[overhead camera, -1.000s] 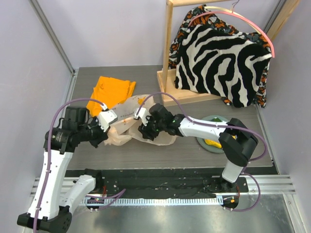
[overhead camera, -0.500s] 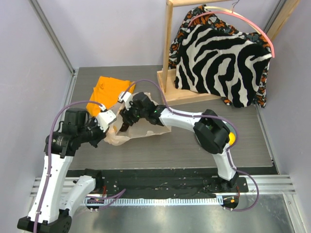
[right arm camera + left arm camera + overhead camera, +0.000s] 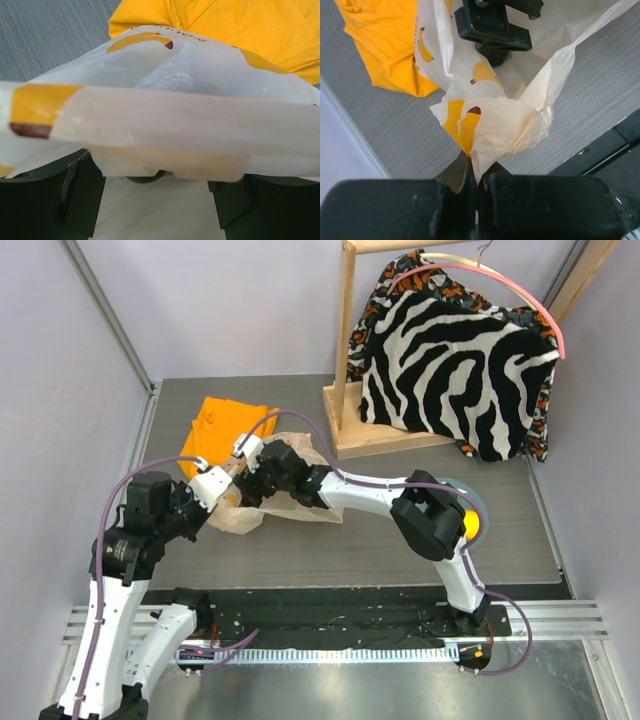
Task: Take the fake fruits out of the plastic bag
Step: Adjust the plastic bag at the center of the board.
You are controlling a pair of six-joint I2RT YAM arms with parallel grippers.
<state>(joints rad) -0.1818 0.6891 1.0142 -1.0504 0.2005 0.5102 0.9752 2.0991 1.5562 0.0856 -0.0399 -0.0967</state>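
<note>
The plastic bag [image 3: 300, 502] lies crumpled at the table's middle left, beige-white with orange marks. My left gripper [image 3: 216, 490] is shut on a bunched edge of the plastic bag [image 3: 492, 125], pinched at the fingertips [image 3: 477, 167]. My right gripper [image 3: 254, 476] is pushed into the bag's mouth, jaws wide open, nothing between its fingers [image 3: 75, 200]. A strip of the plastic bag [image 3: 150, 130] crosses that view. Under it shows a dark rounded edge [image 3: 145, 178]; I cannot tell what it is. One yellow fake fruit [image 3: 472, 524] lies on the plate [image 3: 472, 492], half hidden by the right arm.
A folded orange cloth [image 3: 230, 425] lies just behind the bag, touching it. A wooden rack [image 3: 345, 340] carrying a zebra-patterned garment [image 3: 460, 360] stands at the back right. Walls close in the left and back sides.
The right arm swung left from the bag's right part to its mouth near the left gripper, and its jaws widened. The left gripper kept its hold and shifted slightly left.
</note>
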